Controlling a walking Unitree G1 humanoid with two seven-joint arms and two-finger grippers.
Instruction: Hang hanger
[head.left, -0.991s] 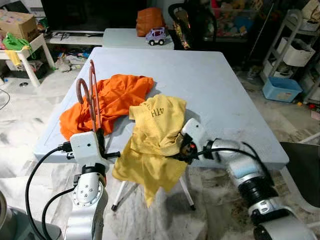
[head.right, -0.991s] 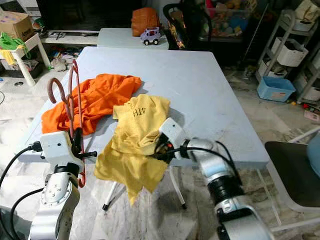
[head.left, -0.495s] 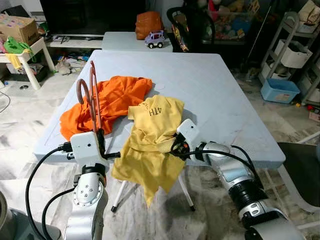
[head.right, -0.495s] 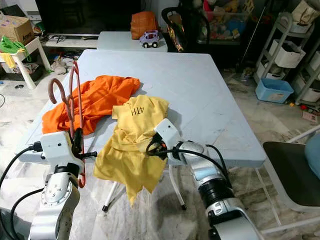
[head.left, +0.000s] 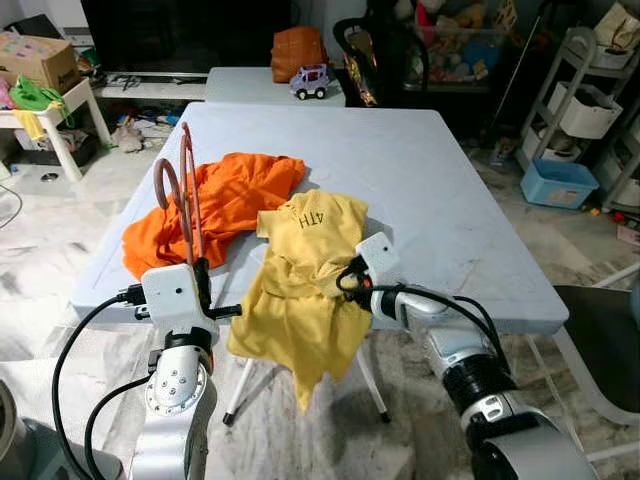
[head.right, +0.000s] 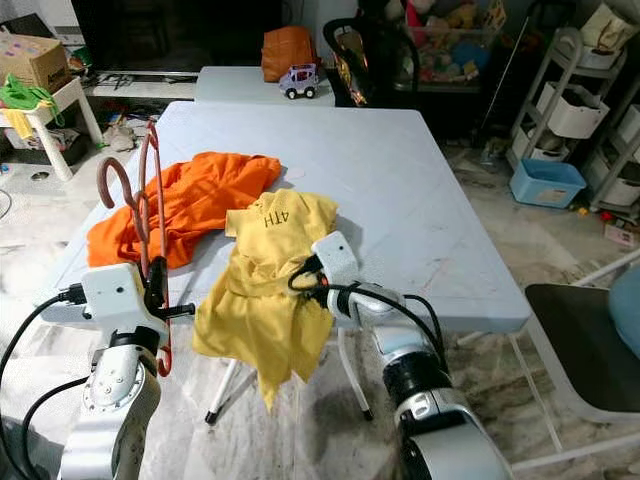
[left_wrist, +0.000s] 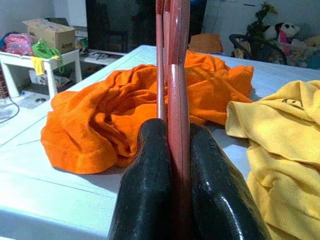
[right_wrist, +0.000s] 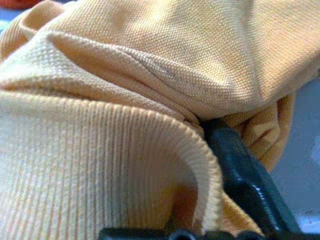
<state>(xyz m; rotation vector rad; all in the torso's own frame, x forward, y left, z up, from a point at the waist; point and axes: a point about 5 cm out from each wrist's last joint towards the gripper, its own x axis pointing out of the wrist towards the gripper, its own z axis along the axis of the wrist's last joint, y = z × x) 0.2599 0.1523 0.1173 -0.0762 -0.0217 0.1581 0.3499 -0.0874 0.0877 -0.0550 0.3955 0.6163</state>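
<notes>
A reddish-brown hanger stands upright at the table's front left, with my left gripper shut on its lower part. In the left wrist view the hanger rises between the two black fingers. A yellow shirt lies bunched on the blue-grey table and hangs over its front edge. My right gripper is buried in the shirt's folds at that edge, open around the ribbed collar; one black finger shows under the cloth. An orange shirt lies crumpled behind the hanger.
A second table at the back carries a toy car and an orange bag. A small white table stands far left. Shelves and a blue bin are at the right, with a dark chair seat nearby.
My right gripper has moved forward at the table edge with the yellow shirt's collar between its open fingers, bunching the cloth. The left gripper and hanger have stayed put.
</notes>
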